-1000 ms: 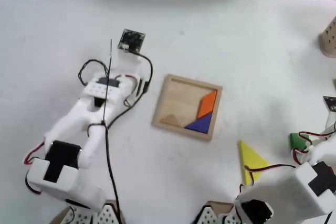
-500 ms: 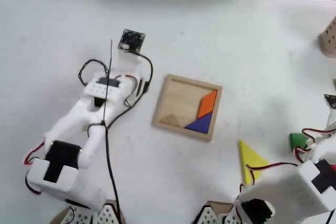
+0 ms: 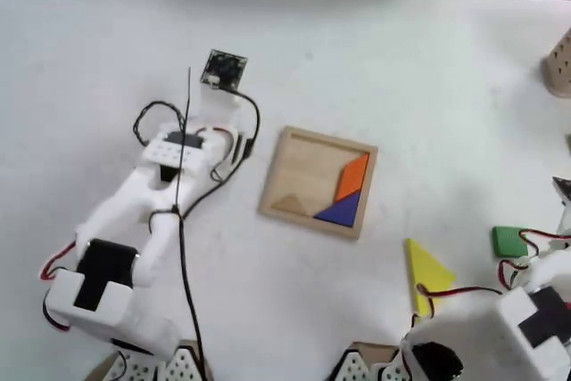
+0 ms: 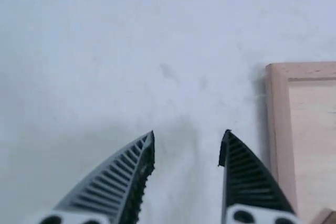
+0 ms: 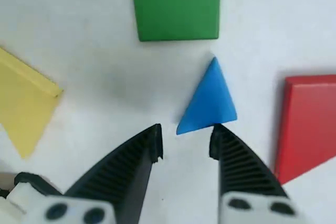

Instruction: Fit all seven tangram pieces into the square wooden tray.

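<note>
The right claw [image 5: 186, 132] hangs open just short of the small blue triangle [image 5: 209, 100], near the tabletop's right edge and well apart from the tray [image 3: 299, 176] at its middle. I'd say it should straddle the triangle squarely, staying clear of the red piece [image 5: 307, 121] alongside.

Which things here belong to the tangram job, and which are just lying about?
Job: tray; orange piece and dark blue piece in it; yellow triangle, green piece, light blue triangle and red piece loose on the table.
Lying about: beige object at the table's right edge.
</note>
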`<state>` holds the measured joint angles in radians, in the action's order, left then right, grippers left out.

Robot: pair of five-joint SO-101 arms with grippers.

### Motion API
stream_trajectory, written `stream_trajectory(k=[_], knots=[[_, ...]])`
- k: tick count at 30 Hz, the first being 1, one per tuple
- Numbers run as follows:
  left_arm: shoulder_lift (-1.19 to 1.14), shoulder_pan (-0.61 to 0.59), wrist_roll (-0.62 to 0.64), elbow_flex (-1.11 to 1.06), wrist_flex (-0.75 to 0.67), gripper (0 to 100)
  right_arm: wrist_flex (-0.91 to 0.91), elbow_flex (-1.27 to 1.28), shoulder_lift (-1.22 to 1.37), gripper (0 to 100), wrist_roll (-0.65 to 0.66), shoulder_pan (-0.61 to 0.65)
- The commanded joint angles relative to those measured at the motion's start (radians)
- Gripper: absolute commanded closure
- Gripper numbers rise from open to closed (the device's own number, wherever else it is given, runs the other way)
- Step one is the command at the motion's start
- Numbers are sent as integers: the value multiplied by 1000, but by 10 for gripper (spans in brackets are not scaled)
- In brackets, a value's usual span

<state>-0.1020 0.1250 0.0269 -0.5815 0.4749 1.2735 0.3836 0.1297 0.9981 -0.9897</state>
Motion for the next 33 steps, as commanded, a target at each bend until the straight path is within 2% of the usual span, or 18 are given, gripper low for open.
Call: stream_trajectory(k=[1, 10, 21, 27, 33], knots=[[8, -13, -38, 63, 5, 786, -122, 80, -125, 807, -48, -15], [8, -13, -38, 61, 5, 786, -203, 133, -139, 802, -97, -5], [8, -13, -38, 63, 6, 786, -294, 129, 41, 804, -219, -1], [8, -13, -38, 63, 6, 786, -300, 127, 51, 805, -222, 7], [8, -13, -87, 63, 5, 789, -300, 127, 51, 917, -222, 8]])
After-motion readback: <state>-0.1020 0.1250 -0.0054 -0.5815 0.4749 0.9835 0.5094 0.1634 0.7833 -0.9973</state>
